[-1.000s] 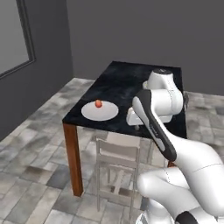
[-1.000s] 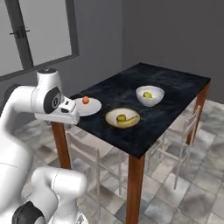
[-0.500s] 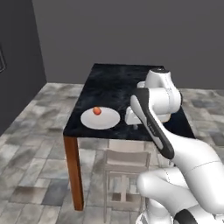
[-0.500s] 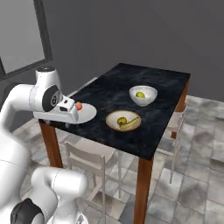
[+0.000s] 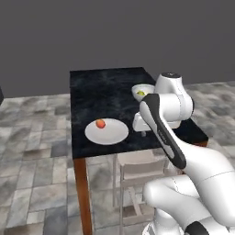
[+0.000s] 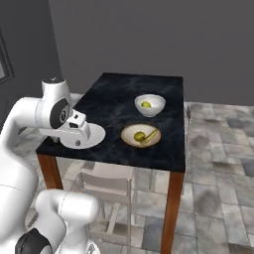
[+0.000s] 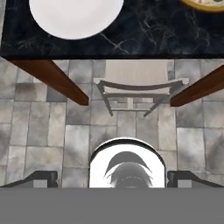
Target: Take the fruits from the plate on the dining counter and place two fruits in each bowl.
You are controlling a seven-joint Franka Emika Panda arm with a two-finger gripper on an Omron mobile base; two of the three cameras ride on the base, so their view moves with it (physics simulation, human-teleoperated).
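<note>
**Base swinging round the table, one fruit left on the plate**

Left base view: the dining counter [image 5: 108,87] is sitting at centre frame, turned squarer to the camera than a second ago; the whole picture has shifted, so the camera is moving, not the things. The white plate [image 5: 110,134] is lying near the table's lower edge with the red-orange fruit [image 5: 100,123] resting on its upper left part. The deep white bowl [image 5: 140,92] is peeking out right of centre, partly behind the arm, with something yellow-green inside.

Right base view: the plate [image 6: 93,137] is showing at centre left, half hidden by the robot's hand. To its right the tan-rimmed bowl [image 6: 141,135] is holding the banana [image 6: 150,135] and a round olive-yellow fruit [image 6: 140,136]. Above it, the deep bowl is holding the pear [image 6: 146,104]. A pale chair [image 6: 105,189] is standing under the table's near edge.

Hand view: the gripper [image 7: 112,179] is showing its fingertips [image 7: 41,178] far apart at the bottom corners, holding nothing. The plate is lying at the upper left.
</note>
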